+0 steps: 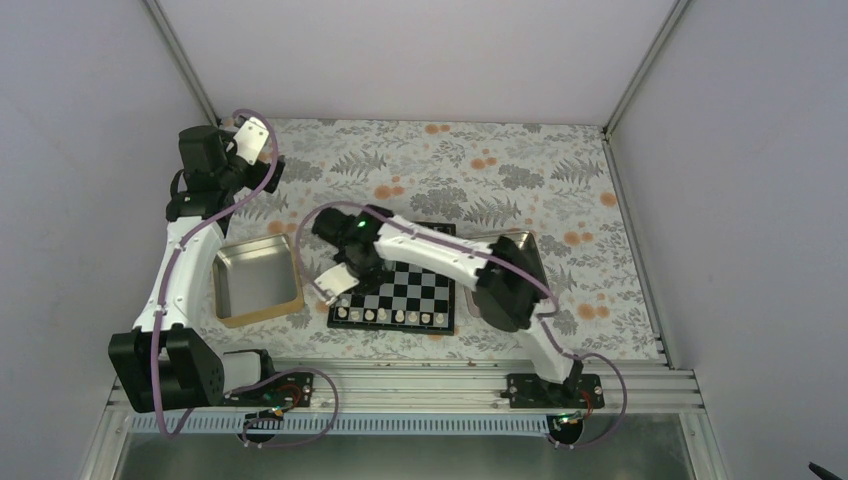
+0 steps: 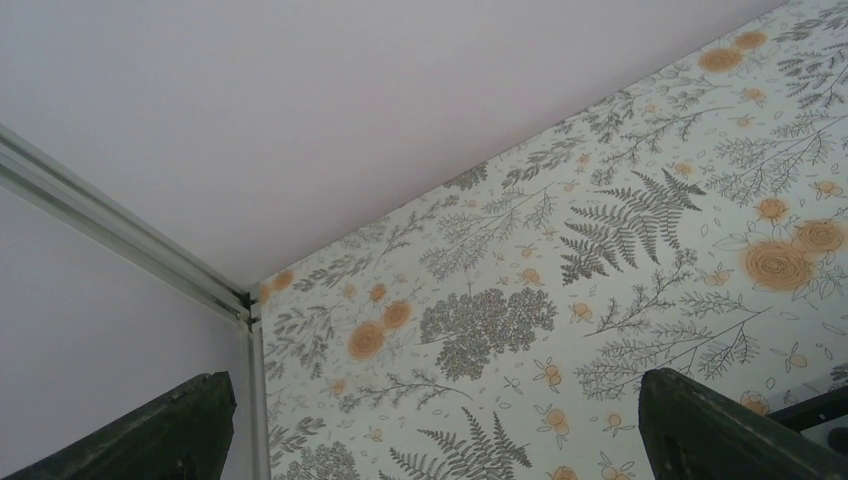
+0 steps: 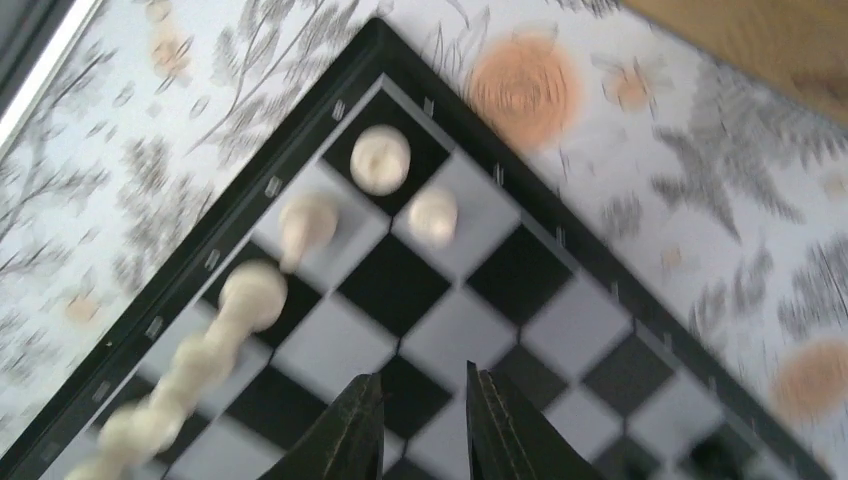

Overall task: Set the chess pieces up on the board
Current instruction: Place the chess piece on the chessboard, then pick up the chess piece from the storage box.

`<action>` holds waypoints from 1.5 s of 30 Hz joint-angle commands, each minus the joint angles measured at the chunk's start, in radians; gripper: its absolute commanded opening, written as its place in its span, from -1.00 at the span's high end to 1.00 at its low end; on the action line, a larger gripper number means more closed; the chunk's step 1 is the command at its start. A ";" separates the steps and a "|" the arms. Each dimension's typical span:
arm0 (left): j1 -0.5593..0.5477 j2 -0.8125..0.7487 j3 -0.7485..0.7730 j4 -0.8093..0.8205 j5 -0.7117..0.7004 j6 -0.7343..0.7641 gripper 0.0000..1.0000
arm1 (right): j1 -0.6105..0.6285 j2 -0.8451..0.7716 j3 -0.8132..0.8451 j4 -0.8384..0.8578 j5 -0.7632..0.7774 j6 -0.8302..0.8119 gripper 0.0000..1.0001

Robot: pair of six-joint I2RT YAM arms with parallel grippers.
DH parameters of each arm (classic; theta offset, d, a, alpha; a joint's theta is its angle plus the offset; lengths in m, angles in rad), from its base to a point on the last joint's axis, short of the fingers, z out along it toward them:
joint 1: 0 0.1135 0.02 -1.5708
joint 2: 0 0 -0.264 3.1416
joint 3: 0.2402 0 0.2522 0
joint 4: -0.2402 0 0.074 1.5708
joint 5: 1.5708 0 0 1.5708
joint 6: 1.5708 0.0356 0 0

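Right end effector, narrow gap, empty, above board near chess pieces; trays either side.

Item: board, black-rimmed corner, on floral counter; cream chess pieces lined along its edge, one a square inward; right gripper above, fingers slightly parted, empty.
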 commanded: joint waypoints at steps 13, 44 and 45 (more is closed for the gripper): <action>0.012 -0.007 0.026 0.008 0.008 -0.008 -1.00 | -0.537 -0.681 -0.699 0.122 0.086 0.136 0.46; 0.013 0.033 0.023 0.009 -0.011 -0.004 -1.00 | -0.688 -0.407 -0.742 0.261 0.029 0.043 0.46; 0.014 0.033 0.023 0.009 -0.010 -0.005 -1.00 | -0.690 -0.405 -0.742 0.260 0.030 0.044 0.46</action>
